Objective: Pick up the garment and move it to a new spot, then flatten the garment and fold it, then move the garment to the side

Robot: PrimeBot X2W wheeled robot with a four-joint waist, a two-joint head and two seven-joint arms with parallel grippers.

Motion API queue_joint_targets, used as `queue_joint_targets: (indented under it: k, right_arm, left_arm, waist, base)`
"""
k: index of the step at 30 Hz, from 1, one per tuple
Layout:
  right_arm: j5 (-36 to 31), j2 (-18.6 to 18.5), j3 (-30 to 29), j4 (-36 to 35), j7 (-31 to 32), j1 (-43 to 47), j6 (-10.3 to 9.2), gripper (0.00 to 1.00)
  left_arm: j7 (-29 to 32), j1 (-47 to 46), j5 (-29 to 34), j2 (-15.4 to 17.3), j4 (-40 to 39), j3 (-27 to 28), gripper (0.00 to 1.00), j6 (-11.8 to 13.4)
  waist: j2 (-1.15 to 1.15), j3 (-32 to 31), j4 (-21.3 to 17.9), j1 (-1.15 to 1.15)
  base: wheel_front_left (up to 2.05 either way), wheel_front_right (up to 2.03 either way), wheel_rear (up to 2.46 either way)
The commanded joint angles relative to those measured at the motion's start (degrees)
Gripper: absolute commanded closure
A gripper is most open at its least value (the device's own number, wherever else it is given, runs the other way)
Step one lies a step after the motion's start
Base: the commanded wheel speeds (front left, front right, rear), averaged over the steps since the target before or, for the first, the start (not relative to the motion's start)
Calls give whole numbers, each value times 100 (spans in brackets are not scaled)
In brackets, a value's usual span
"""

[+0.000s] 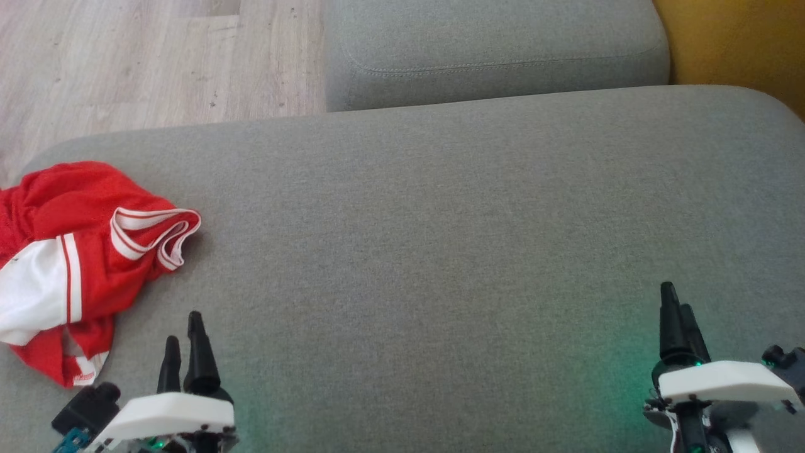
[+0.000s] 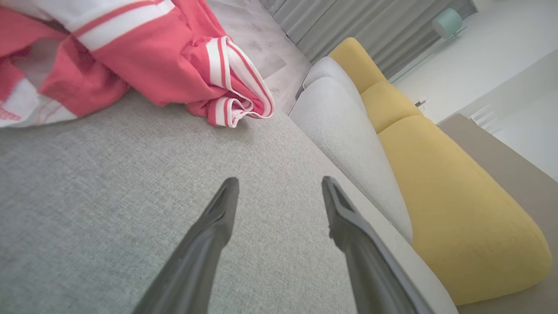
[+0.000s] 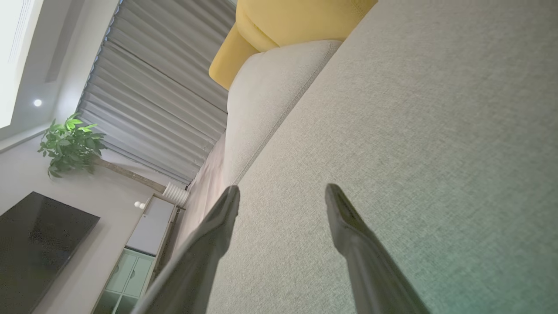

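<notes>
**Garment position.** The garment, red with white panels and striped trim, lies crumpled at the left end of the grey seat cushion. Its left part runs out of the head view, so it cannot be told whether any cloth overhangs the cushion's left edge. A striped hem points toward the cushion's centre.

**Left gripper.** The left gripper hovers over the cushion's near-left area, just beside the garment and not touching it. Its fingers are spread wide and hold nothing.

**Cushion centre.** This area is bare and serves as the likely new spot.

**Right gripper.** The right gripper hovers over the cushion's near-right area, well apart from the garment. Its fingers are also spread wide and hold nothing.

**Step in hand.** The pick-up is not yet done.

**Hazards.**
- Pinching a single layer of the bunched cloth would let the rest drag or twist, which would make flattening harder.
- Descending too deep would drive the fingertips into the cushion's fabric and snag it.
- A loose grip near the cushion's left end could drop the garment to the floor.
</notes>
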Motion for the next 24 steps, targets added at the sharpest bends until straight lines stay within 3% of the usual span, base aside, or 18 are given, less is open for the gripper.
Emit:
queue_joint_targets:
  k: [1, 24]
  right_arm:
    - [-237, -30, 98, -216, -104, -318, 21, 0]
    - [-1835, -37, 275, -124, -436, -416, 30, 0]
  left_arm:
    - [-96, -112, 283, 111, -237, 5, 0, 34]
    - [-483, -65, 1955, 254, -385, -262, 0, 171]
  waist:
    - [0, 0, 1, 0]
    - [0, -14, 33, 0]
  base:
    - [0, 0, 0]
    - [0, 0, 0]
